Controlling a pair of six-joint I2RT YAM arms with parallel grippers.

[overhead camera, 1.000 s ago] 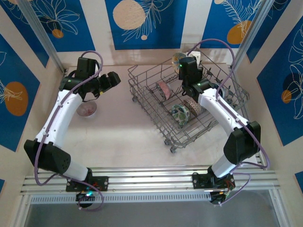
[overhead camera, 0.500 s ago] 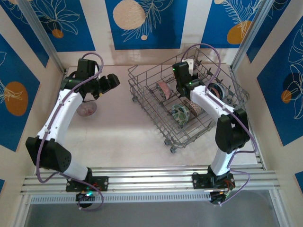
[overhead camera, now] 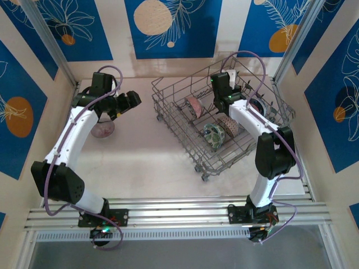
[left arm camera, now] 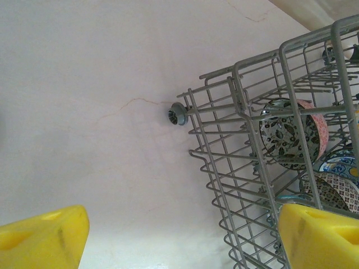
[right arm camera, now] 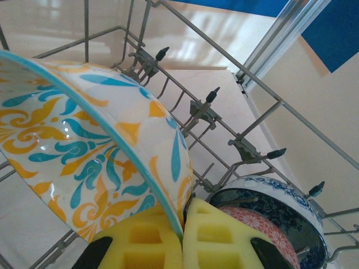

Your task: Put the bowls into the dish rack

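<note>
The grey wire dish rack (overhead camera: 241,147) sits at the right of the table. Standing among its tines are a pink bowl (overhead camera: 193,105), a green floral bowl (overhead camera: 213,134) and a brown patterned bowl (overhead camera: 229,125). A blue bowl (right arm camera: 291,197) with a pink inside leans at the far right side. My right gripper (right arm camera: 182,224) is shut on the rim of a white bowl with teal and yellow scrolls (right arm camera: 95,151), held above the rack's far side. My left gripper (left arm camera: 179,241) hangs open over bare table left of the rack. A pinkish bowl (overhead camera: 104,130) lies on the table under the left arm.
The rack's wheel (left arm camera: 178,115) and outer wires (left arm camera: 224,168) lie just right of the left gripper. Blue patterned walls close in the table on three sides. An aluminium rail (overhead camera: 179,210) runs along the near edge.
The right arm has folded in, its elbow swinging toward the back, while its wrist stays over the rack's far side with the bowl. The left gripper has hardly moved.
</note>
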